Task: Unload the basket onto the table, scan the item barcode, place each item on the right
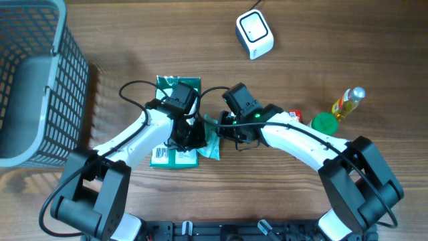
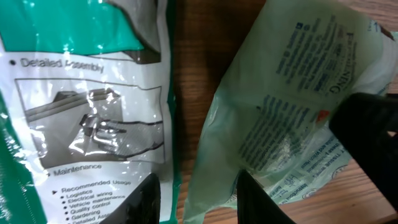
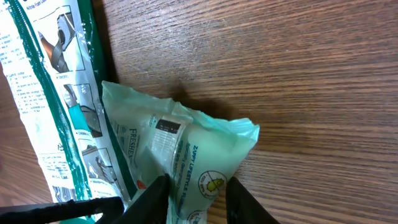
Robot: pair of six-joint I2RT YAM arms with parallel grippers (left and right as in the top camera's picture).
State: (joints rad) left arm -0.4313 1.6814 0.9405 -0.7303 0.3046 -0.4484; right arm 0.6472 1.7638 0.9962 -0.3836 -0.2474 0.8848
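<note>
Right gripper (image 3: 196, 190) is closed narrowly on the pale green pouch (image 3: 186, 146), which is pinched at one end between its two fingers. Left gripper (image 2: 196, 196) is seen a little way open. Only a corner of the pouch lies in its gap, and nothing seems to be held by it.

The pouch is found in the middle of the table (image 3: 298, 74), between the two arms and just beside the big green pack (image 2: 87, 99). Its long side is pointed away from the right fingers. A small dark patch is seen on its top face. It may be the barcode, but that cannot be told for sure.

The white scanner (image 1: 254, 33) is set well apart, at the far side and a bit to the right. The right arm is judged to be nearer, so the pouch would best be carried that way, printed face turned to the scanner.
</note>
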